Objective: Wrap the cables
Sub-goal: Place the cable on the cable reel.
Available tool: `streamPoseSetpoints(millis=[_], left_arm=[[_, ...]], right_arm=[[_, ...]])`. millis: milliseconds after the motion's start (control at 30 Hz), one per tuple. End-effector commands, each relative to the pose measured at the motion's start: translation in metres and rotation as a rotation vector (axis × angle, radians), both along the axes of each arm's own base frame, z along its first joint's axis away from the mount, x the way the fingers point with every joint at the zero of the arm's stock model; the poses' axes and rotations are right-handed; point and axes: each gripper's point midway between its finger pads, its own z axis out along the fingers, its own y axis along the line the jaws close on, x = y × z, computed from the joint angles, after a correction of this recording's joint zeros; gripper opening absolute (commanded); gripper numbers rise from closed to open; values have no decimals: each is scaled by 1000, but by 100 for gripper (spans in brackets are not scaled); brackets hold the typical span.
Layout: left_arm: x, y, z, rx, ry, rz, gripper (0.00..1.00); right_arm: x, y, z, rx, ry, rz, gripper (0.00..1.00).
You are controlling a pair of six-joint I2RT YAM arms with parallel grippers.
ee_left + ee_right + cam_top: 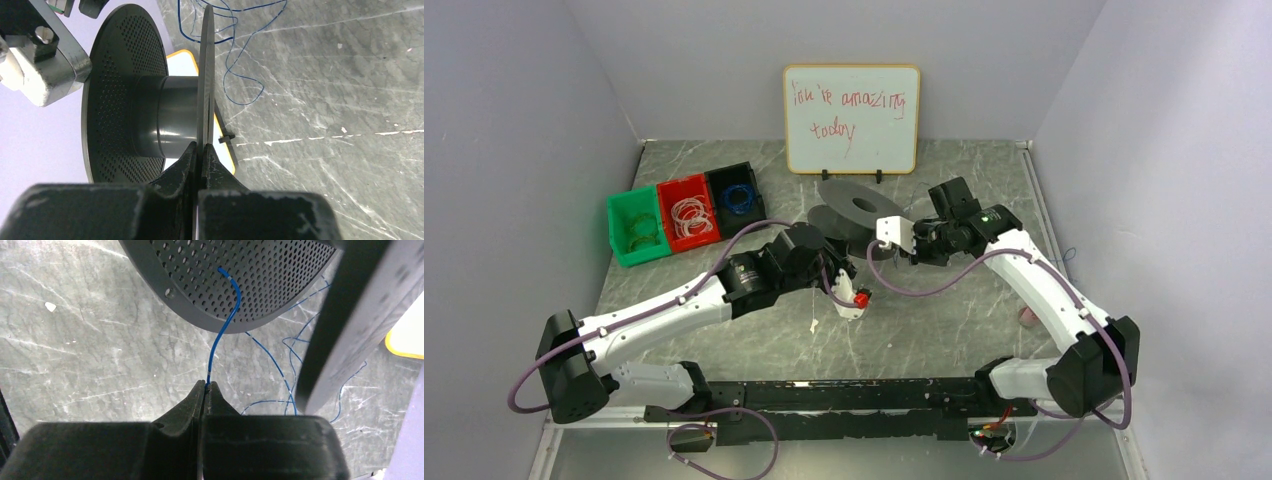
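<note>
A dark grey spool (861, 206) with perforated flanges is held up above the table by my left gripper, in front of the whiteboard. My left gripper (202, 146) is shut on the thin edge of one spool flange (206, 75), with the hub (175, 117) just to its left. My right gripper (206, 384) is shut on a thin blue cable (222, 330). The cable curves up from the fingertips, and its tip rests against the holes of the perforated flange (250, 275). The rest of the cable lies in loose loops on the table (290, 355), also seen in the left wrist view (235, 75).
A whiteboard (852, 120) stands at the back. Green (637, 228), red (688, 212) and black (737, 192) bins with coiled wires sit at the back left. Side walls close in the table. The right gripper's body (40, 65) is close beside the spool.
</note>
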Motion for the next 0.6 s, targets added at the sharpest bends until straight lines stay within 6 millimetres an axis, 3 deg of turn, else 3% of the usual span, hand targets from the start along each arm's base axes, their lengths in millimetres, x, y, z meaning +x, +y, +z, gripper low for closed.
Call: streamPoseSetpoints(millis=[0, 300, 567], left_arm=[[-4, -10, 68, -169, -111, -48, 2], [-3, -13, 71, -171, -284, -108, 2], [-1, -14, 70, -155, -314, -114, 2]], right_arm=[[-4, 3, 3, -8, 16, 45, 0], [-15, 5, -4, -19, 123, 75, 0], [-19, 2, -3, -40, 169, 74, 0]])
